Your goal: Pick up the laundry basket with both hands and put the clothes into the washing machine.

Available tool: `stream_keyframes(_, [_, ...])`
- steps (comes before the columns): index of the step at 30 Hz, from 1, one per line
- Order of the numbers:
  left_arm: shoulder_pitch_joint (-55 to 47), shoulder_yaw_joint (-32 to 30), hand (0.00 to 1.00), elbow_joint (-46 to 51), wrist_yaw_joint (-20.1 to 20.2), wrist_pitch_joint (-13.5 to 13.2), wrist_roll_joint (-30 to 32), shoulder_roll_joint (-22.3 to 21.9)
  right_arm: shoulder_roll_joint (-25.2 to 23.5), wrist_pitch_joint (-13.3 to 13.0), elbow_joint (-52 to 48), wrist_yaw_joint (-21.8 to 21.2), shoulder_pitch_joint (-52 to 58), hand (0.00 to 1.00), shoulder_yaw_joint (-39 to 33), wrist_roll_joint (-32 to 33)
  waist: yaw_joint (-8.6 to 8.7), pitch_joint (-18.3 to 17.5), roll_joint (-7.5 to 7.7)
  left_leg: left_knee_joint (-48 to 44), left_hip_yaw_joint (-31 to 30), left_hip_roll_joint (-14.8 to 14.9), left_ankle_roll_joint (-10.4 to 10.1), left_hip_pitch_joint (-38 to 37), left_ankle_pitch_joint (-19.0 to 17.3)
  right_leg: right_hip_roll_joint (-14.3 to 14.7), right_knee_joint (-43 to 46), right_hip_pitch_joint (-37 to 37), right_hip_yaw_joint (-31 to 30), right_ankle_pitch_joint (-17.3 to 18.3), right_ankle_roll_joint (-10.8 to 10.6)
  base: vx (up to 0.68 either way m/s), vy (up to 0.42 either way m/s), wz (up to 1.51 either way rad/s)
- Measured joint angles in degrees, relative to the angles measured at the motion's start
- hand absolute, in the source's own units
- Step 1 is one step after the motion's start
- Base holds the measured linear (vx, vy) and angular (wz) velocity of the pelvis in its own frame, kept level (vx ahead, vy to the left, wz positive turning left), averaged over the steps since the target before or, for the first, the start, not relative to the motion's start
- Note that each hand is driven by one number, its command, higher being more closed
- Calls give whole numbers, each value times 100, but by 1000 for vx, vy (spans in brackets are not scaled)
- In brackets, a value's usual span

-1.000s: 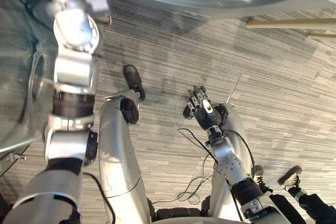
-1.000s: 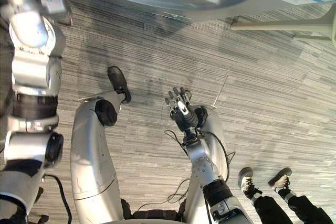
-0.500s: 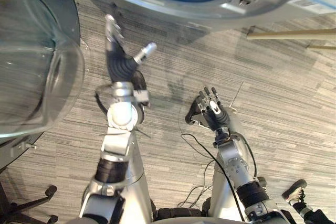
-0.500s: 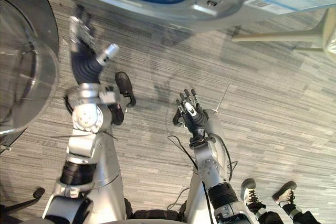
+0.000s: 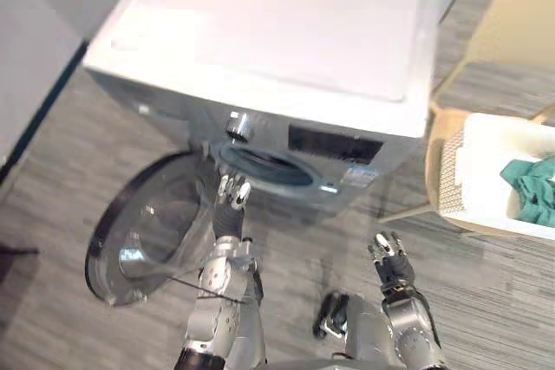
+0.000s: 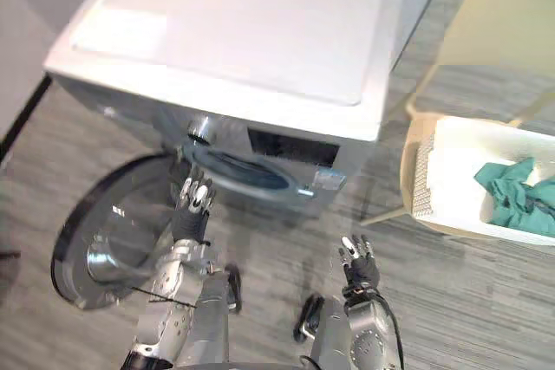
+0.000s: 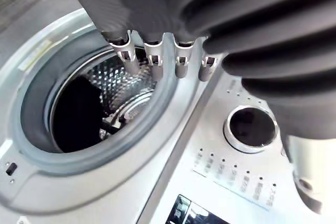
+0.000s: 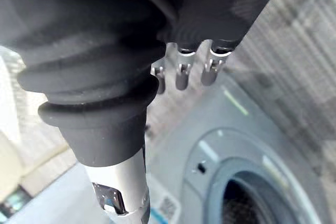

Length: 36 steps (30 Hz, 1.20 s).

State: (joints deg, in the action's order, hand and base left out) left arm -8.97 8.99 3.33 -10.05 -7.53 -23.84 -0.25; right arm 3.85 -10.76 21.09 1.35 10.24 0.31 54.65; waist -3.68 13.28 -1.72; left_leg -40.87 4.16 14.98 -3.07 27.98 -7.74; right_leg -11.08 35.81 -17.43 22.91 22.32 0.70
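The washing machine [image 5: 277, 32] is seen from above, with its round glass door [image 5: 152, 230] swung fully open to the left of its front. Through the open port, the metal drum [image 7: 113, 95] is seen in the left wrist view, with a round dial [image 7: 251, 128] on the panel beside it.

The left hand [image 5: 232, 201] is held up just in front of the port; its fingers [image 7: 152, 61] are straight and released, and nothing is held. The right hand [image 6: 357, 259] is raised over the floor [image 5: 486, 301] in front of the machine, to the right of the port, with fingers spread, released and empty.

The white laundry basket [image 5: 449, 181] is found to the right of the machine, apparently resting on the seat of a beige chair [image 5: 512, 32], apart from both hands. Teal clothes [image 6: 512, 197] are seen lying inside it.
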Motion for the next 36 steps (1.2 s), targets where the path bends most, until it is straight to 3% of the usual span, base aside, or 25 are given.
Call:
stream_keyframes(1, [-163, -19, 0, -46, -5, 35, 103, 2, -16, 4, 29, 13, 102, 0, -176, -88, 12, -178, -148, 236, -247, -107, -134, -220, -98, 119, -263, 141, -107, -120, -83, 212, 163, -56])
stream_keyframes(3, [-267, -72, 0, -304, -4, 81, 208, 12, -54, 74, 211, 66, 119, 0, -406, -130, 169, -401, -155, 872, -432, -208, -227, -527, -53, 264, -913, 314, -213, -507, -150, 166, 170, -41])
stream_keyframes(6, [-355, -31, 0, -553, -2, 158, 353, 91, -184, 129, 244, 155, 39, 0, -525, -210, 220, -473, -159, 2137, -103, -139, -326, -1323, -72, 534, -1642, 480, -609, -1147, -96, 104, 136, -64])
stream_keyframes(9, [-239, 167, 0, -621, -8, 216, 446, 211, -351, 124, 22, 327, -84, 0, -553, -322, 297, -476, -146, 2300, 285, -7, -326, -1696, -70, 577, -934, 49, -1086, -1476, -51, 33, 154, -65])
stream_keyframes(10, [-228, 166, 0, -625, -12, 219, 498, 238, -382, 122, -71, 358, -129, 0, -547, -321, 297, -475, -149, 2256, 366, 38, -347, -1746, -82, 616, -759, -101, -1228, -1461, -115, -44, 102, -82])
stream_keyframes(11, [-230, 129, 0, -649, -32, 229, 605, 328, -472, 95, -218, 403, -160, 0, -552, -320, 310, -511, -47, 2203, 516, 8, -356, -1836, -89, 645, -1267, -24, -1431, -1608, -293, -63, 45, -67])
stream_keyframes(12, [-179, 66, 0, -735, -46, 237, 683, 375, -482, 23, -290, 454, -226, 0, -568, -326, 338, -533, 23, 2030, 610, -68, -447, -1862, -155, 600, -1290, -22, -1362, -1771, -277, -45, 43, -75])
stream_keyframes(15, [-164, -65, 0, -890, -138, 386, 664, 374, -459, -29, -526, 645, -412, 0, -873, -439, 391, -529, 10, 1882, 774, -10, -409, -2220, -191, 530, -915, -39, -1035, -1974, -169, -40, 25, -77])
stream_keyframes(16, [-213, -51, 0, -905, -121, 398, 664, 376, -444, -70, -686, 701, -472, 0, -1072, -694, 402, -555, -63, 2108, 881, 110, -400, -2430, -190, 649, -1292, 95, -1087, -2151, -397, -39, 17, -61])
stream_keyframes(17, [-240, -60, 0, -894, -117, 392, 663, 312, -443, -108, -768, 740, -502, 0, -1173, -814, 397, -574, -149, 2242, 997, 205, -404, -2469, -190, 644, -1315, 131, -1052, -2066, -309, -45, -31, -46])
stream_keyframes(18, [-219, -70, 0, -900, -119, 390, 662, 295, -436, -180, -935, 763, -540, 0, -1357, -928, 467, -613, -54, 2425, 1057, 96, -441, -2493, -219, 251, -638, -64, -869, -1540, -29, -73, -95, -10])
stream_keyframes(19, [-183, -75, 0, -895, -119, 391, 661, 315, -399, -190, -1031, 870, -538, 0, -1575, -1210, 523, -675, 52, 2455, 1133, -3, -465, -2465, -234, -334, -320, -47, -741, -1440, -16, -76, -131, -9])
stream_keyframes(20, [-192, -83, 0, -889, -119, 389, 661, 317, -387, -188, -1098, 885, -544, 0, -1636, -1283, 483, -687, 72, 2377, 1170, 29, -502, -2451, -258, -475, -377, -33, -744, -1513, 3, -79, -207, -32])
stream_keyframes(21, [-202, -104, 0, -888, -119, 390, 660, 316, -359, -189, -1226, 914, -571, 0, -1666, -1414, 436, -709, 103, 2173, 1187, 174, -584, -2396, -312, -455, -481, -47, -798, -1585, -45, -59, -282, -72])
stream_keyframes(23, [-241, -90, 0, -896, -107, 393, 661, 214, -211, -191, -1529, 1013, -676, 0, -1668, -1714, 368, -720, -185, 2026, 1330, 520, -673, -2350, -373, -42, -610, -121, -704, -1581, -64, -49, -248, -95])
stream_keyframes(24, [-233, -76, 0, -898, -97, 390, 662, 141, -124, -199, -1637, 1033, -745, 0, -1667, -1845, 312, -755, -263, 2133, 1461, 664, -699, -2422, -357, 66, -730, -215, -629, -1420, -185, -20, -340, -111])
stream_keyframes(25, [-127, -89, 0, -1028, -13, 358, 664, 74, 5, -216, -1724, 1100, -832, 0, -1680, -2087, 299, -788, -239, 2281, 1695, 720, -822, -2501, -353, -89, -683, -265, -90, -890, -485, -11, -371, -89])
stream_keyframes(26, [-92, -91, 0, -1123, 3, 375, 666, 38, 37, -214, -1724, 1108, -852, 0, -1692, -2152, 318, -793, -282, 2290, 1708, 818, -914, -2485, -304, -117, -603, -292, 109, -889, -461, 7, -437, -71])
stream_keyframes(27, [-55, -144, 0, -1203, 9, 392, 667, 25, 37, -183, -1724, 1103, -864, 0, -1665, -2158, 397, -792, -284, 2246, 1703, 1039, -1064, -2504, -204, 72, -352, -423, 109, -762, -245, 58, -462, -54])
stream_keyframes(28, [-103, -245, 0, -1219, 8, 401, 672, -33, 36, -163, -1727, 1099, -914, 0, -1599, -2162, 433, -794, -287, 2084, 1704, 1267, -1066, -2544, -129, 355, -175, -483, 74, -633, -43, 72, -475, -69])
stream_keyframes(29, [-130, -268, 0, -1248, 7, 403, 663, -60, 33, -160, -1731, 1100, -957, 0, -1592, -2186, 430, -789, -272, 1915, 1714, 1411, -940, -2534, -50, 505, -154, -481, 40, -586, 43, 77, -425, -79])
stream_keyframes(30, [-154, -365, 0, -1299, 6, 427, 661, -67, 40, -159, -1765, 1101, -1035, 0, -1598, -2230, 432, -769, -175, 1477, 1709, 1582, -426, -2408, 204, 682, -194, -442, -70, -538, 168, 59, -238, -63])
stream_keyframes(31, [-168, -380, 0, -1302, 17, 453, 650, -74, 63, -162, -1830, 1101, -1065, 0, -1594, -2282, 428, -727, -108, 1177, 1663, 1652, -53, -2256, 313, 747, -266, -377, -147, -542, 202, 92, -385, -67])
stream_keyframes(34, [-417, -372, 0, -1281, 136, 456, 650, -280, 299, -188, -2065, 1090, -1169, 0, -1440, -2377, 403, -708, -48, 541, 1333, 1418, 219, -2142, 79, 1063, -748, 19, -600, -651, 365, 99, -378, -82])
stream_keyframes(36, [-625, -362, 0, -1244, 239, 456, 651, -292, 429, -206, -2066, 1070, -1360, 0, -1205, -2377, 207, -743, -114, 149, 1062, 1050, 230, -1964, -258, 1430, -1364, 341, -1084, -887, 396, 101, -219, -119])
